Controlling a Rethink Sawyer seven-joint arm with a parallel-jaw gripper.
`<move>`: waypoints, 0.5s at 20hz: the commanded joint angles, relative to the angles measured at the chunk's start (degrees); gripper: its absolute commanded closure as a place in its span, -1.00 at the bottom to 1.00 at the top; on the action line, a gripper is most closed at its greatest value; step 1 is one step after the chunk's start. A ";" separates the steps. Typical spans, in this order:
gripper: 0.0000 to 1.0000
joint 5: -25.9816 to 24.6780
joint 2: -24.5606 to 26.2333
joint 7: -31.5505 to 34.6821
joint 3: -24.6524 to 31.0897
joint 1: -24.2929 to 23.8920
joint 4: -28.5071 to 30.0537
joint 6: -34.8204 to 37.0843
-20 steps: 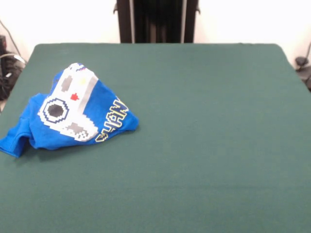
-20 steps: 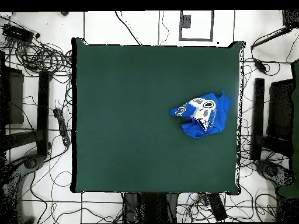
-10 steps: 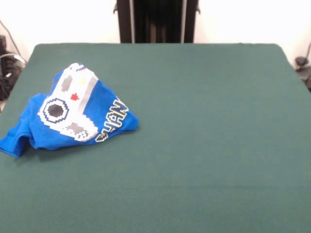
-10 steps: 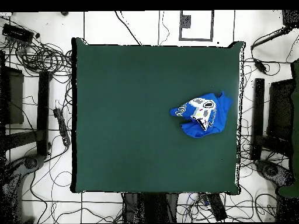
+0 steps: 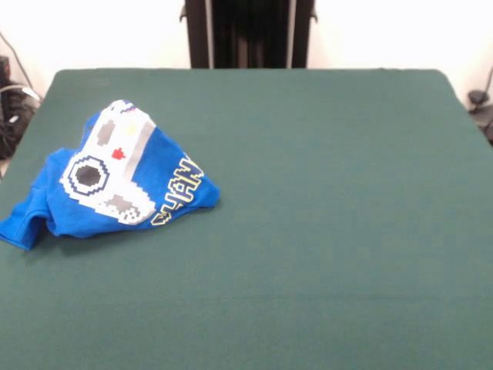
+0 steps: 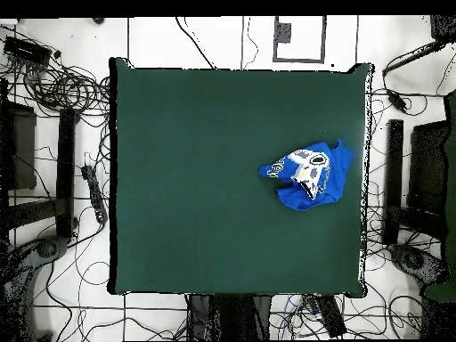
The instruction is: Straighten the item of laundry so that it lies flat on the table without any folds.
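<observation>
Shirts we count as one: a crumpled blue shirt [image 5: 115,181] bunched near a side edge of the single green table [image 5: 323,231]. Cables [image 6: 53,85] litter the floor. We see no claw.

I see loose black cables [image 6: 67,85] tangled over the pale floor [image 6: 209,40] along one side. Dark stands [image 6: 392,183] flank the opposite side. A dark-bordered square marker [image 6: 299,40] lies on the floor. More cables [image 6: 9,134] show at the front view's edge, with what may be a small black device [image 5: 477,98].
</observation>
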 commanded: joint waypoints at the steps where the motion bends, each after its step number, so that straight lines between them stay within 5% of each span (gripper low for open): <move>1: 1.00 -1.89 -0.06 -17.03 2.88 -2.80 9.45 1.08; 5: 1.00 -1.65 4.02 -36.74 12.10 -16.70 8.40 -4.34; 10: 1.00 -4.45 9.60 -51.13 22.95 -27.04 0.20 -1.06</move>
